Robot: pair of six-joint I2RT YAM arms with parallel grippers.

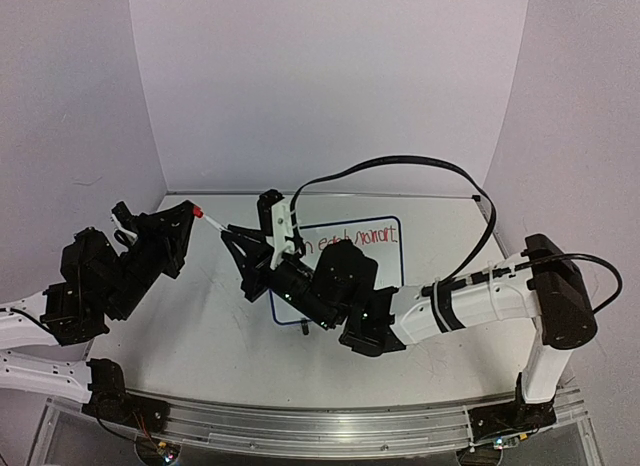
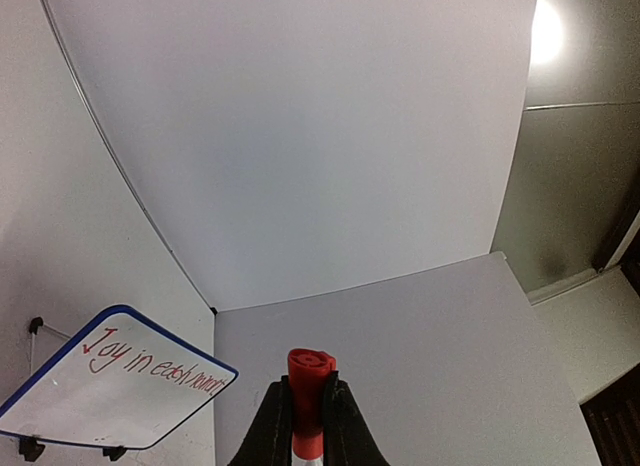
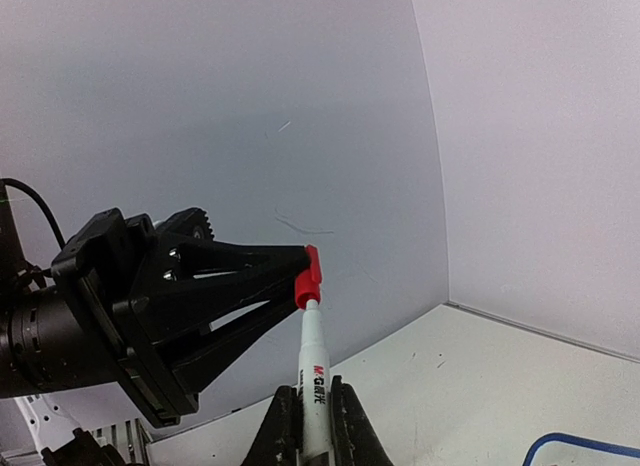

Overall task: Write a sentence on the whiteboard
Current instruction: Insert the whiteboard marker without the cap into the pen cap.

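The whiteboard (image 1: 388,264) is standing on the scuffed white tabletop (image 1: 200,326), right of centre and near the back wall, and is leaning on small black feet (image 2: 30,448). The right arm (image 1: 470,306) is reaching across it in the overhead view and hiding its upper left, middle and lower right parts. The blue rim and rounded corners are showing clearly from the left wrist camera.

To the left of the board, the two pincers are meeting tip to tip above the tabletop. The right pincer (image 3: 315,406) is clamping narrowly around the barrel of a white marker (image 3: 314,371), which is pointing away from it. The left pincer (image 2: 308,396) is pinching a red cap (image 2: 310,371) between nearly closed fingers. The marker's thin end is touching the cap's underside, as seen from the right wrist camera.

The sentence (image 2: 150,366) is running along the board's upper part in thin red handwriting, reading "Joy in each moment", with its first words hiding behind the right arm in the overhead view.
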